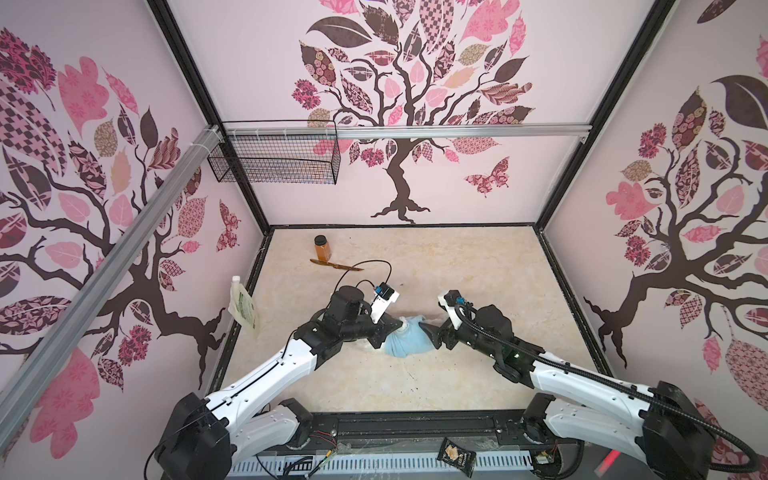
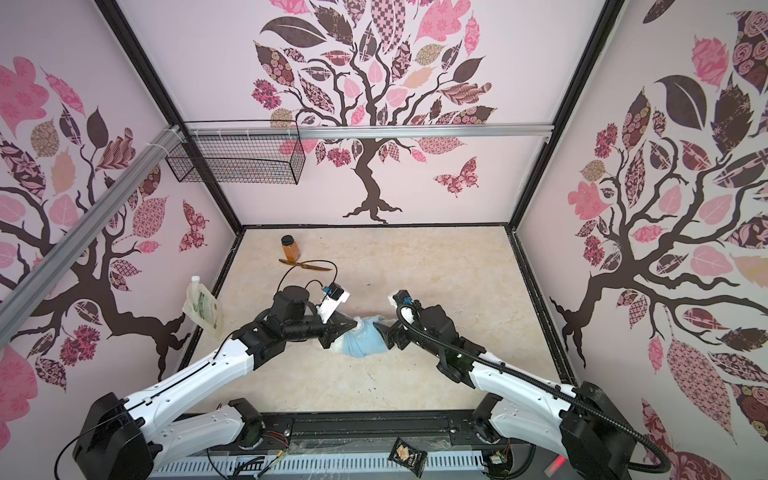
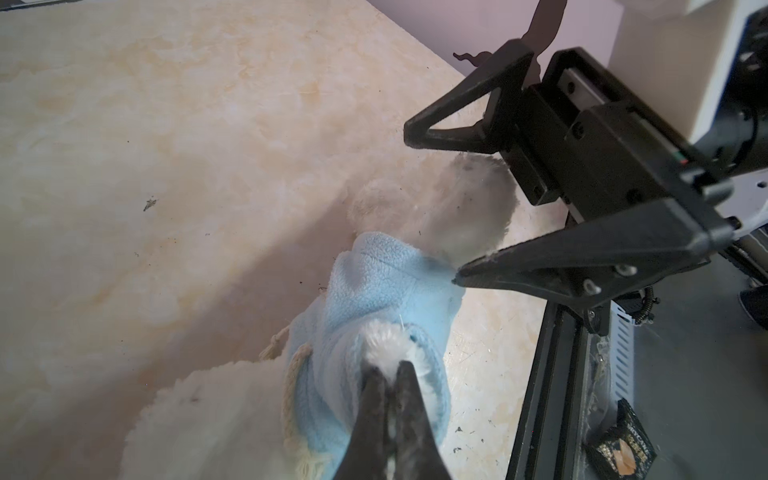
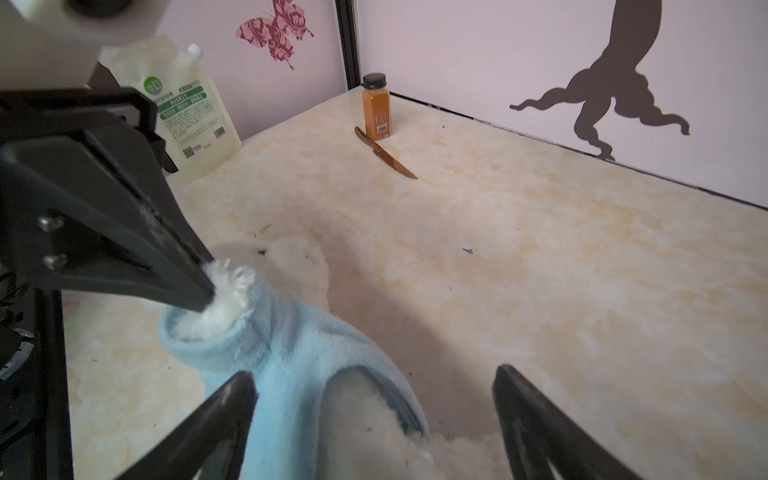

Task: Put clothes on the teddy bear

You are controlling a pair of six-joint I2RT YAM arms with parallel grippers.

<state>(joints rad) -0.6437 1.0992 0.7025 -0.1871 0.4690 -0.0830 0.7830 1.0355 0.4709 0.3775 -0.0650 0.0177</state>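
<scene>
Closest to us, in the left wrist view, the left claw [image 3: 388,368] is pinched shut on a tuft of white paw poking out of a blue sleeve. That paw belongs to the bear [image 3: 465,203], which lies near the middle of the table [image 1: 457,270], between the two claws in both top views.

We judge the task well along. The shirt [image 3: 374,282] is over the bear's trunk, and one arm is through its sleeve, with the cuff sitting just behind the pinched fur. We cannot see the second sleeve, so we cannot tell whether that arm is in. White fur shows bare beyond the shirt's far edge, so the hem probably wants drawing down and the fabric straightening.

Our right claw [image 4: 374,374] stands wide, one jaw on each side of the shirt and fur, gripping nothing.

Both arms reach in low from the front corners, with elbows out and wrists turned inward. The claws face each other across the bear, with the left one pointing along the sleeve.
</scene>
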